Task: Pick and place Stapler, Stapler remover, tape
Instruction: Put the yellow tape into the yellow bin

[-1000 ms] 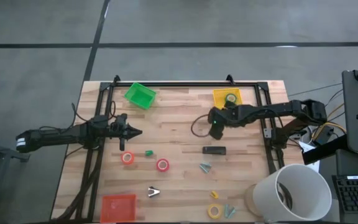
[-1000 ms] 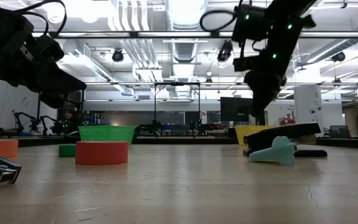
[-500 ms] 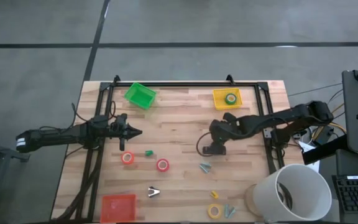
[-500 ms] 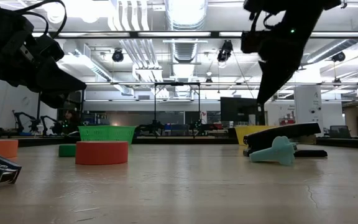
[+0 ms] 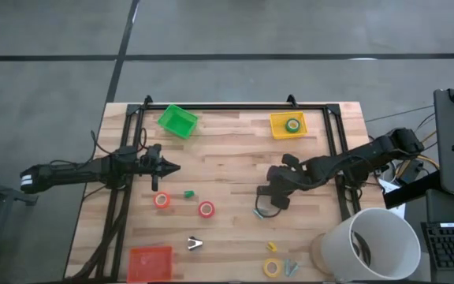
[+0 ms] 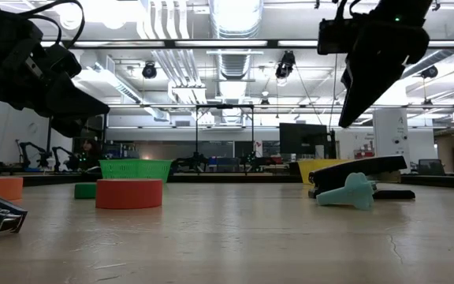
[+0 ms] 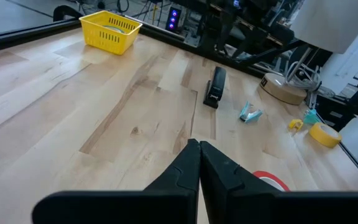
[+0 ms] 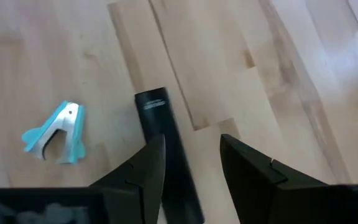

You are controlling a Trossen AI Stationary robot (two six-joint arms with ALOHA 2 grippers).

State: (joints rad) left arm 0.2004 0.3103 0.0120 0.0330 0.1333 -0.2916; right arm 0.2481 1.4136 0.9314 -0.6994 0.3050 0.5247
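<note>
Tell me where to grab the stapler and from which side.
Grip the stapler across its narrow width near mid-length, coming straight down from above. It lies flat, long and slim, and the open right end effector sits over it; shift sideways to straddle it.

Right claw (image 6: 345,118) above stapler (image 6: 359,168), apart
</note>
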